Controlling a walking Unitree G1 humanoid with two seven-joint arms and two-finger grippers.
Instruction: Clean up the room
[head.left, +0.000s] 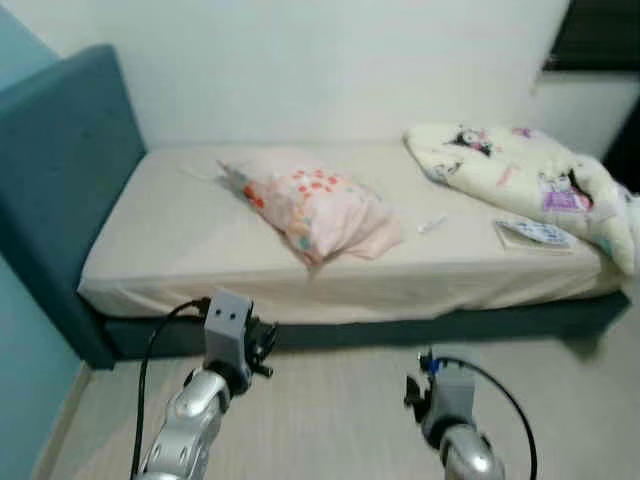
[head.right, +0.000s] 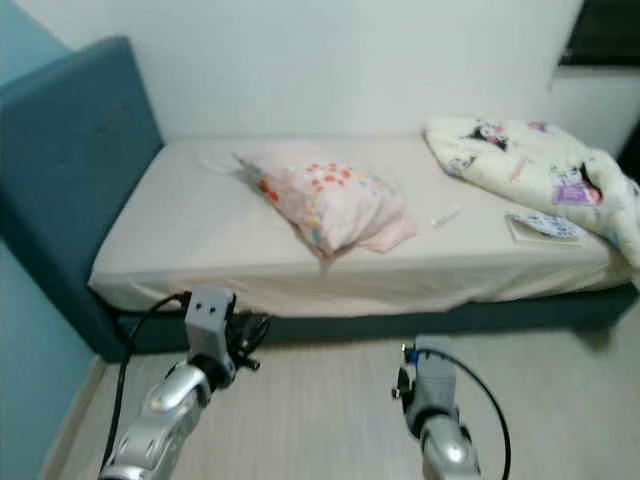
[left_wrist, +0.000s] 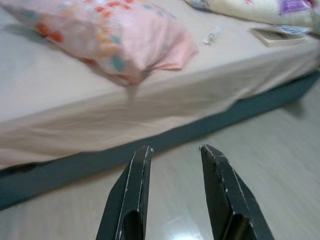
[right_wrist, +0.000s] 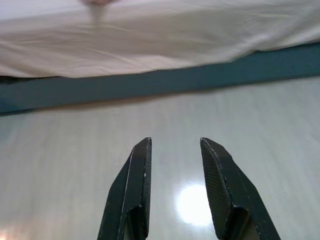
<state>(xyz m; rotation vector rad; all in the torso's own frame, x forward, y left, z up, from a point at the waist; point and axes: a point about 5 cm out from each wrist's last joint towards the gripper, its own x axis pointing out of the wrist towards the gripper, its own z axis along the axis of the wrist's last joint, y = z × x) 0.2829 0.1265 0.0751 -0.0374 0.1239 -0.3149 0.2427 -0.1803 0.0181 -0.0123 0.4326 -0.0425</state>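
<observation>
Nearest the camera, both silver arms reach forward over the pale wood-look floor (head.left: 340, 410), short of the bed. The left gripper (left_wrist: 175, 152) has its two black fingers (left_wrist: 131, 192) parted by a moderate gap and holds nothing; between and beyond them lies bare floor, then the dark teal base of the bed frame (head.left: 400, 330). The right gripper (right_wrist: 175, 145) stands the same way, its fingers (right_wrist: 220, 185) apart and empty, aimed low at the floor and the teal base, with the overhanging edge of the beige sheet (right_wrist: 160, 40) above that.

Past the grippers runs the bed, its mattress (head.left: 200, 240) covered in the beige sheet, the tall teal headboard (head.left: 60, 170) at the robot's left. On the mattress, ahead of the left gripper and well clear of its jaws, a pink pillow (head.left: 320, 212) with red and teal spots lies crooked near the middle, one corner close to the front edge. To its right a small pale wrapper-like item (head.left: 432, 225) rests on the sheet; what it is cannot be told. Further right, a thin book or booklet (head.left: 535, 235) lies flat near the front edge, touching the rumpled cream blanket (head.left: 530, 175) printed with cartoon figures, which is heaped at the foot end.

Behind the bed stands a white wall (head.left: 320, 70).
</observation>
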